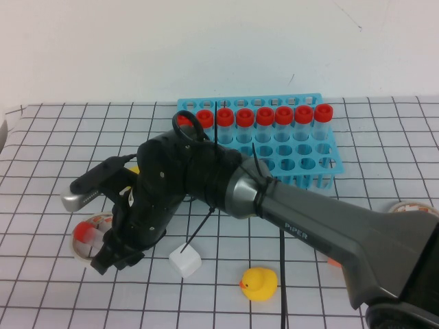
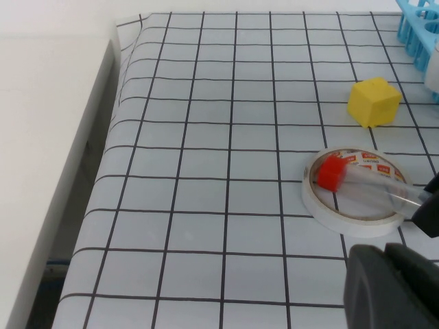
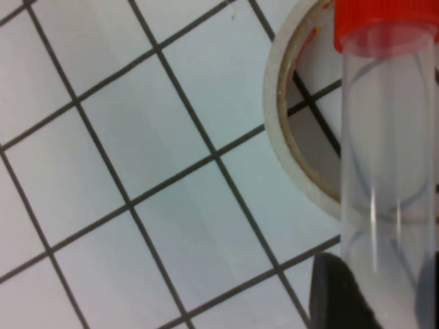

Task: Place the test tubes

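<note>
– At eight o'clock on the checked table (image 1: pixel 55 137), across a tape roll (image 1: pixel 81 241): one loose test tube (image 2: pixel 374 185). Red cap (image 2: pixel 332 173) inside the ring, clear body lying over the rim.

– And the right gripper (image 1: pixel 110 260)?

– Down at that same eight o'clock, low over the roll, right at the tube's clear end. Right arm (image 1: pixel 309 219) stretching across from four o'clock. Clamped on the tube or merely around it? Cannot tell.

– From its own wrist camera?

– Close on the tube, cap over the roll's white rim, grid lines beneath.

– Left gripper (image 2: pixel 387 274)?

– Out of the high view. Seen only from its own wrist camera, near the tape roll but apart from it. Pressed together, holding nothing.

– Where to find the rack?

– Blue rack (image 1: pixel 274 147) at one o'clock, well apart from the roll. Eight red-capped tubes (image 1: pixel 265 118) upright along its far row.

– Anything else on the table?

– White cube (image 1: pixel 185 262) at seven, just beside the arm. Yellow duck (image 1: pixel 259 283) at six. Yellow cube (image 2: pixel 374 101) between roll and rack, mostly hidden behind the arm from above.
</note>
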Controlling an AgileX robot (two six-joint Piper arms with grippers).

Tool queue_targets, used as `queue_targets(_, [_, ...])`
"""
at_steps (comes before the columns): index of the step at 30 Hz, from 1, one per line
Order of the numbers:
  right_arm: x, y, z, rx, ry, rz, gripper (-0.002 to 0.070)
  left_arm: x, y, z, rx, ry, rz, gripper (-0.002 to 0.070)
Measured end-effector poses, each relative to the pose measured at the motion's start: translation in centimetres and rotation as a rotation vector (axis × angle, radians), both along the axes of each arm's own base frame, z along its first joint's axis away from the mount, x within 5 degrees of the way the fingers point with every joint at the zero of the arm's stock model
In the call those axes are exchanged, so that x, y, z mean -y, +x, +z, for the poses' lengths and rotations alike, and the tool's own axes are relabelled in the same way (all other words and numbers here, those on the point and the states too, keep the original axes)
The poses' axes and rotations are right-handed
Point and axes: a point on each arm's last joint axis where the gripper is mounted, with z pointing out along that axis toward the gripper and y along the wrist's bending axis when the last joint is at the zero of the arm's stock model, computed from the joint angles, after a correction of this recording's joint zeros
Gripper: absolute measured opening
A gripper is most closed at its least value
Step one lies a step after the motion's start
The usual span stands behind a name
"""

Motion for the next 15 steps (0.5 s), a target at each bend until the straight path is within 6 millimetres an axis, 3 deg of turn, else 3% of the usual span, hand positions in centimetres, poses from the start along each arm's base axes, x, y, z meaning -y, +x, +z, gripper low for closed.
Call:
queue_targets(5, [0.4,-0.1,0.6,-0.007,-0.037,0.002,0.0236,0.0,0.0,0.0,-0.002,0.000,0.000,-0.0001])
queue_targets(7, [0.8,-0.1,2.0,0.019,-0.053,0.009,0.0237,0.0,0.0,0.0,-0.002,0.001,-0.001,-0.0001])
queue_targets(11, [1.8,-0.3,6.5,0.111,-0.038,0.009,0.0236,0.1,0.0,0.0,0.005,-0.016,-0.004,-0.0001])
queue_targets(15, [3.3,-0.9,12.2,0.233,0.032,-0.005,0.0236,0.4,0.2,0.7,0.080,-0.077,-0.015,-0.0001])
